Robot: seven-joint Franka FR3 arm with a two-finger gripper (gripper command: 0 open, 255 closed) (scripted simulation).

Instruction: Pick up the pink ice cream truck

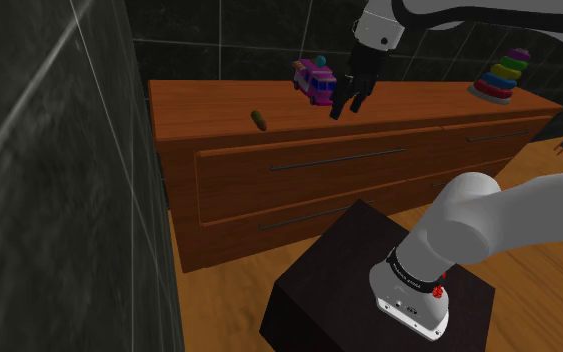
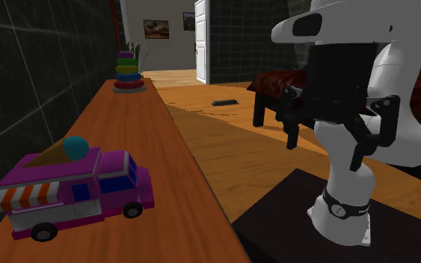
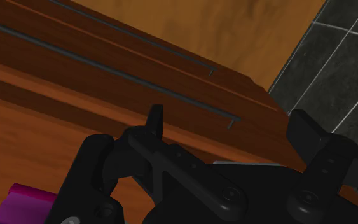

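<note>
The pink ice cream truck [image 1: 315, 79] stood on top of the wooden dresser [image 1: 209, 112] in the upper middle of the shoulder view, close to the dark tiled wall, with a blue scoop in a cone lying on its roof. In the second exterior view the truck [image 2: 74, 190] sat at the lower left of the frame, showing an orange and white striped awning on its side. The black gripper [image 1: 345, 108] hung just right of the truck in the shoulder view, apart from it and tilted over the dresser's front edge. Its fingers [image 2: 291, 134] were spread wide with nothing between them, plain at the right middle of the second exterior view. In the wrist view a magenta corner of the truck [image 3: 30, 197] lay beside the gripper [image 3: 228, 114], and the drawer fronts with thin handles [image 3: 107, 67] ran beyond the fingertips. A small brown object [image 1: 258, 119] lay on the dresser left of the truck, a stack of coloured rings [image 1: 499, 77] stood at the shoulder view's upper right, and the dark stand [image 1: 339, 260] sat at its lower right
</note>
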